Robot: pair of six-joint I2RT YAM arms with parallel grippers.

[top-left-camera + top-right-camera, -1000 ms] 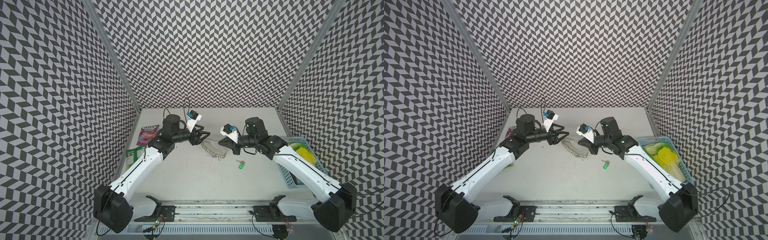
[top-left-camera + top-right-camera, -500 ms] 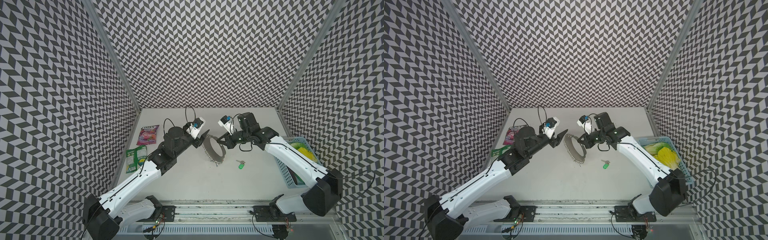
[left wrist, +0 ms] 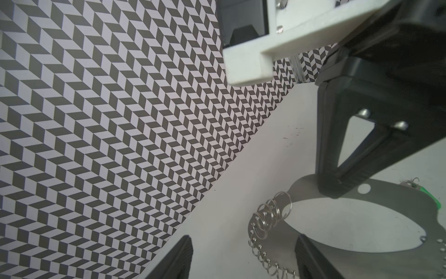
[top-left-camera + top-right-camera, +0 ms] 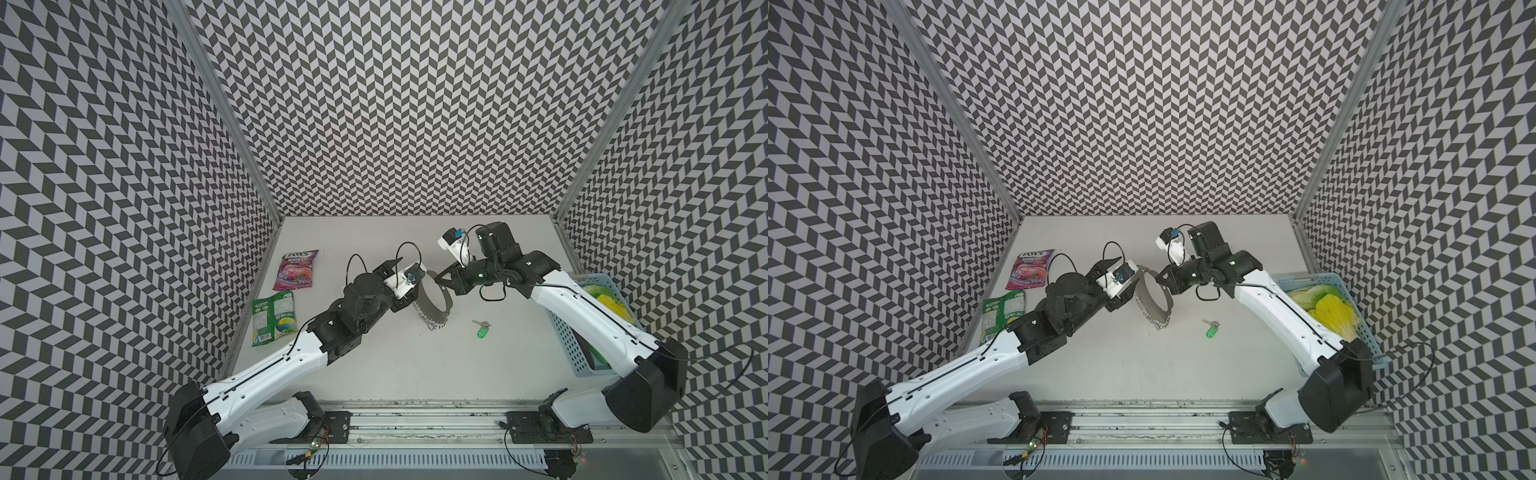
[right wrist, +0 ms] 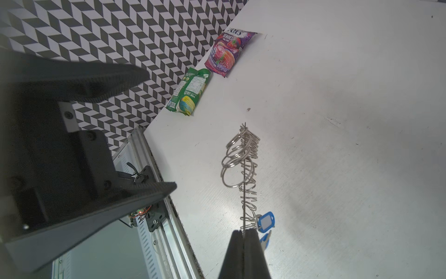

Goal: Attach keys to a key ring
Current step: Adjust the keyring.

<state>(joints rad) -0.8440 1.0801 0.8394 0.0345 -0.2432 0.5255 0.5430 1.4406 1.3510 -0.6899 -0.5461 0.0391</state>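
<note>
The key ring (image 4: 432, 301) (image 4: 1152, 297) is a gray crescent plate fringed with wire rings. It is held up on edge over the table. My right gripper (image 5: 243, 233) (image 4: 442, 280) is shut on its rim, and the plate shows edge-on (image 5: 244, 181) in the right wrist view. My left gripper (image 3: 243, 241) (image 4: 409, 280) stands open facing the plate's ringed end (image 3: 270, 217), not gripping it. The keys (image 4: 482, 330) (image 4: 1212, 330), one silver key on a green tag, lie on the table to the right of the plate, apart from both grippers.
A blue-tagged key (image 5: 265, 221) hangs from the plate near my right fingers. Two candy bags (image 4: 295, 270) (image 4: 274, 318) lie by the left wall. At the right edge stands a blue basket (image 4: 569, 353) with yellow-green items. Patterned walls close in three sides.
The plate was already held up a second ago; my right gripper has turned it. My left arm has swung lower and closer to it, jaws wider.
</note>
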